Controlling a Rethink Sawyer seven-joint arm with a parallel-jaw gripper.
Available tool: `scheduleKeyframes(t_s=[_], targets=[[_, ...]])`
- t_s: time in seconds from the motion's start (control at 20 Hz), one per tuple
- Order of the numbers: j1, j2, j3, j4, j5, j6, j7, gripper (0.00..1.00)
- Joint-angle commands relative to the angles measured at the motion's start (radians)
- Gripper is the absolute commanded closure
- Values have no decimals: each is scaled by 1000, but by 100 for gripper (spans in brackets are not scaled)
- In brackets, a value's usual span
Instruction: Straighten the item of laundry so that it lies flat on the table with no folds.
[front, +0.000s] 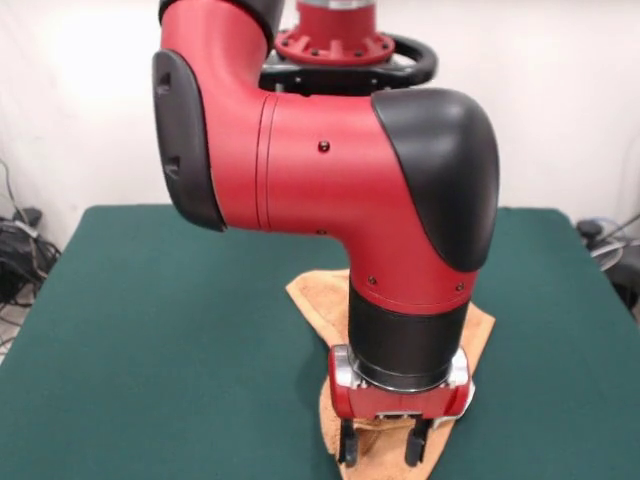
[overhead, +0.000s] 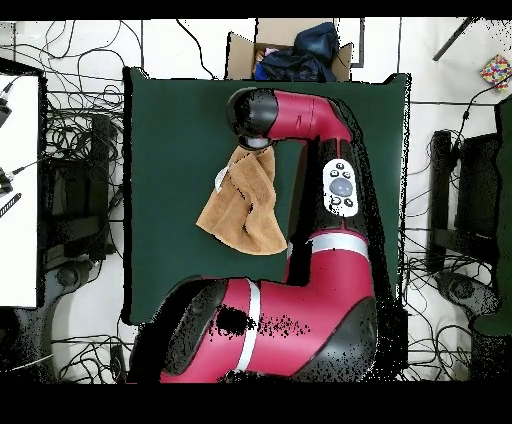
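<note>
The table (front: 150, 330), covered in dark green cloth, takes up most of both views, and wide bare green lies open to either side of the gripper in the front view. The red and black arm (front: 340, 170) comes down over the middle of it. In the overhead view the arm (overhead: 300, 300) sweeps from the near edge up across the table's right part, so most free room lies on the other side of it.

The towel (front: 470, 330) lies under and behind the gripper, rumpled, with folded layers rather than one flat sheet. From overhead the towel (overhead: 245, 205) spreads from the arm's end toward the robot's base, well inside the table's edges.

Beyond the table's far edge in the overhead view sits a cardboard box (overhead: 240, 55) with dark blue cloth (overhead: 305, 50) in it.

The gripper (front: 385, 440) points down, its black fingers (front: 347, 442) spread apart, their tips in the air above the towel with cloth showing between them.
</note>
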Motion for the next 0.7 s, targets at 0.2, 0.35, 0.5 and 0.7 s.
scheduleKeyframes(t_s=[0.2, 0.35, 0.5, 0.7], targets=[[18, -25, 98, -191, 5, 277, -99, 0], [18, -14, 97, -281, -5, 359, -115, 0], [-5, -62, 89, -209, 5, 343, -132, 0], [-18, -85, 83, -111, 6, 279, -124, 0]])
